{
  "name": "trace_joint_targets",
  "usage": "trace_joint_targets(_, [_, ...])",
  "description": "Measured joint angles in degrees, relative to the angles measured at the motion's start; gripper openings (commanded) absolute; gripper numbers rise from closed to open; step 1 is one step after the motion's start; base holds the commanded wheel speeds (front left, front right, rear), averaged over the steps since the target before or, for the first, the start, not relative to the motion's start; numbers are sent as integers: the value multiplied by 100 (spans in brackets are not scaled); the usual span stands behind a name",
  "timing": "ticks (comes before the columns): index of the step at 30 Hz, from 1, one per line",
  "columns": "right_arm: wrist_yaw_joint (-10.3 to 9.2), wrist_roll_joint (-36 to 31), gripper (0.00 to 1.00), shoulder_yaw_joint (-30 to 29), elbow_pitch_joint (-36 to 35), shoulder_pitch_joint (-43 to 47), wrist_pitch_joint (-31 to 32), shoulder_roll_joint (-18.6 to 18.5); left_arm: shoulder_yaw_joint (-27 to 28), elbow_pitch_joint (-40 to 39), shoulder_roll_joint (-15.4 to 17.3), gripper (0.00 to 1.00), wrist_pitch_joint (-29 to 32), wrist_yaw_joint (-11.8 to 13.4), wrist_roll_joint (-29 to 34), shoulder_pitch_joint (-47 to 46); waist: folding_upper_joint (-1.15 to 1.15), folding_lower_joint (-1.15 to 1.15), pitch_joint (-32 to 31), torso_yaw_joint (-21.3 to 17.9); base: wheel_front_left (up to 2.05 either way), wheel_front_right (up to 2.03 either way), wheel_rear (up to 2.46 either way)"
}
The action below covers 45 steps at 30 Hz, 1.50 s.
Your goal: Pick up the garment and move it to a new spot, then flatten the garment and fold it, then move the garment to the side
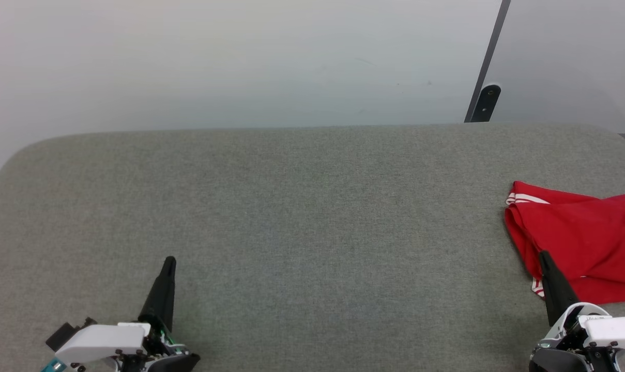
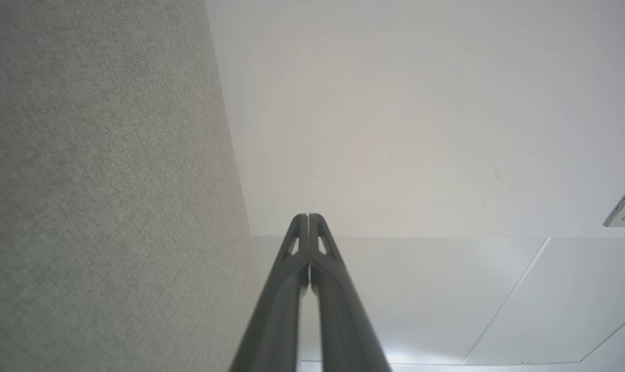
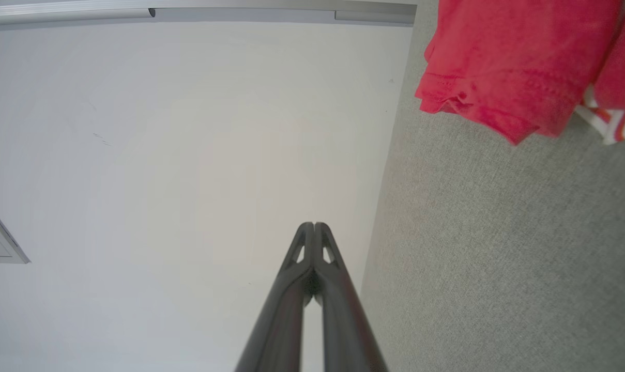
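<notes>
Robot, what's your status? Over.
Left gripper shut, empty. Right gripper shut, empty. Red jersey garment, white-striped trim, lies on grey fabric table's right side. No obstacle seen.

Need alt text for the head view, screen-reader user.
A red garment with white-striped trim lies at the right edge of a grey fabric-covered table, cut off by the frame. The right gripper, shut, points up in front of its near corner; the left gripper, shut, sits lower left.

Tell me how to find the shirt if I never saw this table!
Find the grey fabric table. Go to its right end, by the right gripper. The garment lies there, bright red with white-striped trim, the only colourful thing on the grey.
</notes>
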Motion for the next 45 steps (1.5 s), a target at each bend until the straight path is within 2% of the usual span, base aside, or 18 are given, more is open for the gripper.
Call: trace_joint_targets(45, [0, 0, 0, 0, 0, 0, -1, 1, 1, 0, 0, 0, 0, 0, 0, 0, 0, 0, 0, 0, 0, 0, 0])
